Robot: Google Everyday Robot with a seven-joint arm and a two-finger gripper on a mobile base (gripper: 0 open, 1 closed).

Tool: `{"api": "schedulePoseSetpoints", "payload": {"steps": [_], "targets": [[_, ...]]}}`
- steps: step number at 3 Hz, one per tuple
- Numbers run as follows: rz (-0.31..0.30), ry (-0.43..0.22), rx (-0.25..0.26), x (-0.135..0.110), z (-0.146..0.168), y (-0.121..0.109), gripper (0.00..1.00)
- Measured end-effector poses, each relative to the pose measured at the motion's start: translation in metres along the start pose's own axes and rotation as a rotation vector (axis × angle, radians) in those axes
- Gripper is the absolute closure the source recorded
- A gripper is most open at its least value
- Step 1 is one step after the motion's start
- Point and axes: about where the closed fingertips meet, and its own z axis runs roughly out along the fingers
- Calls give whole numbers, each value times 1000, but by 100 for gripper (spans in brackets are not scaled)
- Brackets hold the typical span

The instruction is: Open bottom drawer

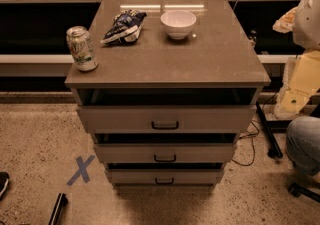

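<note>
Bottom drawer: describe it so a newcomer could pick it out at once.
With the claw at the right edge of view, find the grey-brown cabinet carrying a soda can, snack bag and white bowl. Three drawers stack down its front; the bottom drawer is lowest, nearest the floor, with the slimmest, narrowest front.

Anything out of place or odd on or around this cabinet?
Only mildly: the soda can stands upright at the front-left corner of the cabinet top, close to the edge. The chip bag lies crumpled beside the upright white bowl. Nothing looks spilled. The gripper is at the right edge of view, apart from the bottom drawer.
</note>
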Motion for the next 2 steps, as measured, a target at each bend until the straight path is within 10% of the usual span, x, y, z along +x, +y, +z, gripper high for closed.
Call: {"api": "schedulePoseSetpoints", "payload": {"steps": [2], "targets": [[-3, -14, -15, 9, 22, 6, 0]]}}
